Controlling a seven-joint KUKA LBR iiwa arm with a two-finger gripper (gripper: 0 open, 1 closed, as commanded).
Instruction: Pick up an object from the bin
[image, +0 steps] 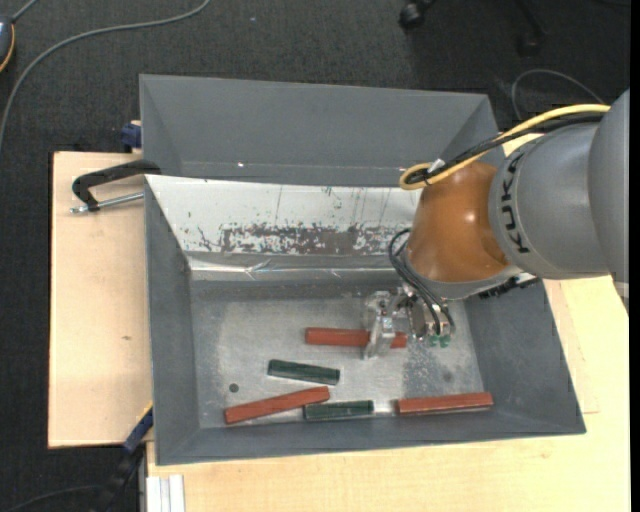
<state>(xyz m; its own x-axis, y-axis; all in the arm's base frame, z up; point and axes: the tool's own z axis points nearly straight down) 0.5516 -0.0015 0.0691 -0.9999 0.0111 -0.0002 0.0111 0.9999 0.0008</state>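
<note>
Grey bin (255, 320), five slim bars loose on its floor, all lying flat in a single layer, so none props or pins another. The gripper (381, 337) is low at the floor, right of centre, on the right end of a red bar (333, 338) that lies crosswise near the middle of the bin. A bit of red shows past it on the right, so the bar runs under or through it. How far it stands open I cannot tell, since metalwork and cabling below the orange wrist cover (455, 225) crowd that spot. Judgement: the arm enters from the right, which likely explains the hold near that end, and an off-centre grip may let the bar tilt on the lift. Toward the front wall lie a dark green bar (303, 372), a second red bar (277, 406), another dark green bar (338, 410) just beside it and a third red bar (444, 404), all apart from the gripper.
</note>
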